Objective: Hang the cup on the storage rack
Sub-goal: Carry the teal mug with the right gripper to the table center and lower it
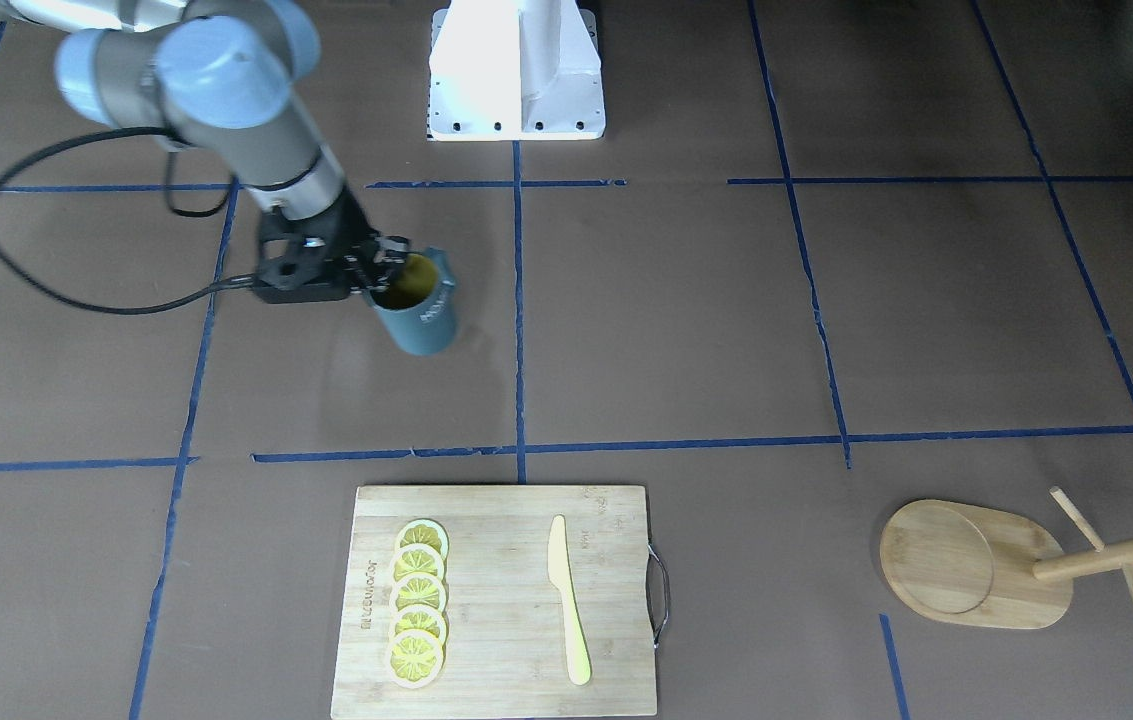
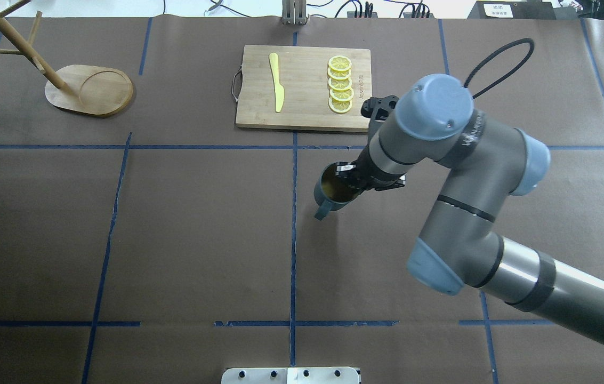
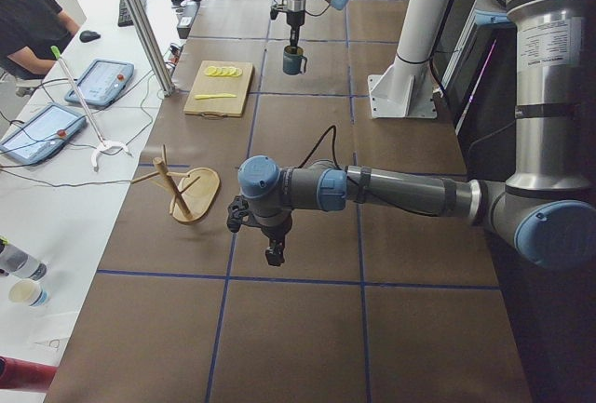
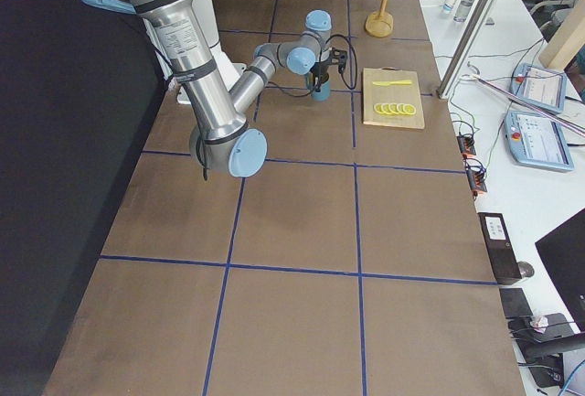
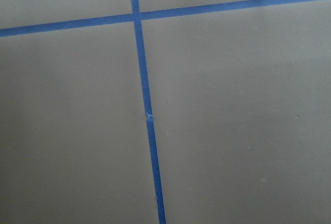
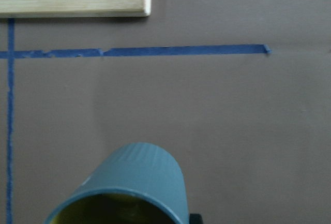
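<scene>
The cup (image 1: pixel 421 310) is dark blue-grey with a yellow interior. It hangs tilted in my right gripper (image 1: pixel 382 275), which is shut on its rim just above the table. In the overhead view the cup (image 2: pixel 332 191) is near the table's middle with its handle toward the robot, and my right gripper (image 2: pixel 351 178) is at its rim. The right wrist view shows the cup's ribbed wall (image 6: pixel 139 175). The storage rack (image 2: pixel 91 90) stands at the far left, far from the cup; it also shows in the front view (image 1: pixel 971 565). My left gripper (image 3: pixel 273 256) hangs over bare table; I cannot tell whether it is open or shut.
A bamboo cutting board (image 2: pixel 304 109) with several lemon slices (image 2: pixel 340 84) and a yellow knife (image 2: pixel 276 81) lies just beyond the cup. Blue tape lines (image 5: pixel 145 94) cross the brown table. The robot's white base (image 1: pixel 516 70) is at the near edge.
</scene>
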You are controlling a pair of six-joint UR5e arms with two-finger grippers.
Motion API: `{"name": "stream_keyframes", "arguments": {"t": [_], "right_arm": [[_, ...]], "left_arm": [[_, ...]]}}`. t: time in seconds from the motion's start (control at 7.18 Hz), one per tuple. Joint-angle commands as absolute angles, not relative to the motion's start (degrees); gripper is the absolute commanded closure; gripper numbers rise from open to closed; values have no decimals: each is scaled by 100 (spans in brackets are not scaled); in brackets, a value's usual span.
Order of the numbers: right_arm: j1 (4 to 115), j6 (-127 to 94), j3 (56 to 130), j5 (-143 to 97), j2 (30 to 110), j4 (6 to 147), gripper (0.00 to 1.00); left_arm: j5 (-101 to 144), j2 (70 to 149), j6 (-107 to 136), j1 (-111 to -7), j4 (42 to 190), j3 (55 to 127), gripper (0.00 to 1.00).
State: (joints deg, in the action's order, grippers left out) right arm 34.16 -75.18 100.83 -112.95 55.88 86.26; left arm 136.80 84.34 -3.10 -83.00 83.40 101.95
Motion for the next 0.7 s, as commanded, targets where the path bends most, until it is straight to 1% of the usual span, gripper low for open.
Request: {"name": "stream_keyframes", "arguments": {"t": [0.0, 0.14, 0.28, 0.56], "right_arm": [[3095, -8607, 9259, -11057, 4793, 8675, 100], [3094, -8709, 9211, -11057, 4747, 8675, 99], [3085, -8719, 9159, -11065, 4755, 8675, 86], [2989, -8859, 9158, -11109, 4790, 8692, 72]], "left_arm": [[13702, 8446, -308, -8183, 8367, 10213, 0], [13693, 8429, -308, -8174, 8367, 10239, 0], [13693, 8429, -308, -8174, 8367, 10239, 0], [13676, 8429, -308, -8174, 8367, 10239, 0]]}}
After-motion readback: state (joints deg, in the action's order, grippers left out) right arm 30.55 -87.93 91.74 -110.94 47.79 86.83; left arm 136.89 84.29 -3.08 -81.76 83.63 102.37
